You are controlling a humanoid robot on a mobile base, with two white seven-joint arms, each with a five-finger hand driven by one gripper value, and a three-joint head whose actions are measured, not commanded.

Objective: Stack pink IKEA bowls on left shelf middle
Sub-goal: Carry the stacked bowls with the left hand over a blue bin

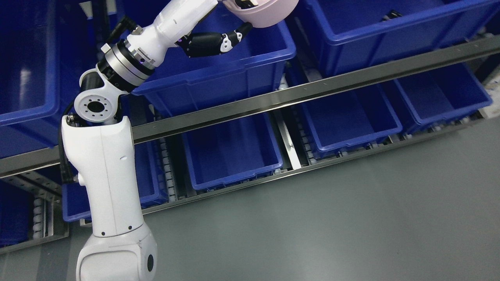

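A pink bowl [265, 11] is at the top edge of the head view, partly cut off by the frame. My left hand [238, 23] is shut on it: a black thumb [213, 42] presses under its rim and other fingers reach over the top. The bowl hangs above a blue bin [218, 78] on the upper shelf level. My white left arm [109, 171] rises from the lower left up to the bowl. Whether other bowls lie in the bin is hidden.
A metal shelf rail [312, 91] runs diagonally across the view. Below it stand several blue bins [230, 152], with more blue bins [390, 27] above at right and left. Grey floor [351, 218] fills the lower right.
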